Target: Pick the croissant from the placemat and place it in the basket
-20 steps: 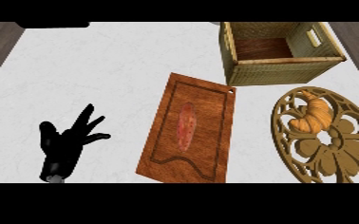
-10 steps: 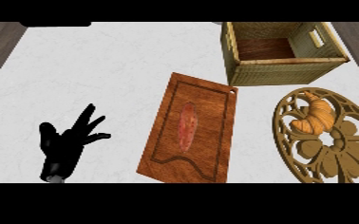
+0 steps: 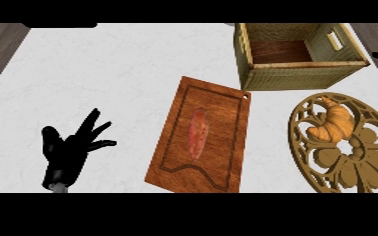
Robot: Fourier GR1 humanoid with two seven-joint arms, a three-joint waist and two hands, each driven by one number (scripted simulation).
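A golden croissant [image 3: 330, 123] lies on the upper part of a round, cut-out wooden placemat [image 3: 336, 166] at the right edge of the view. Behind it, at the upper right, stands a square woven basket [image 3: 295, 80] with a brown floor and nothing visible inside. My left hand [image 3: 70, 149] rests open at the lower left, fingers spread and pointing up and right, far from the croissant. My right hand is nowhere in this view.
A wooden cutting board [image 3: 214, 105] lies tilted in the middle of the white counter, with a reddish strip of food [image 3: 197, 134] on it. The board sits between my left hand and the placemat.
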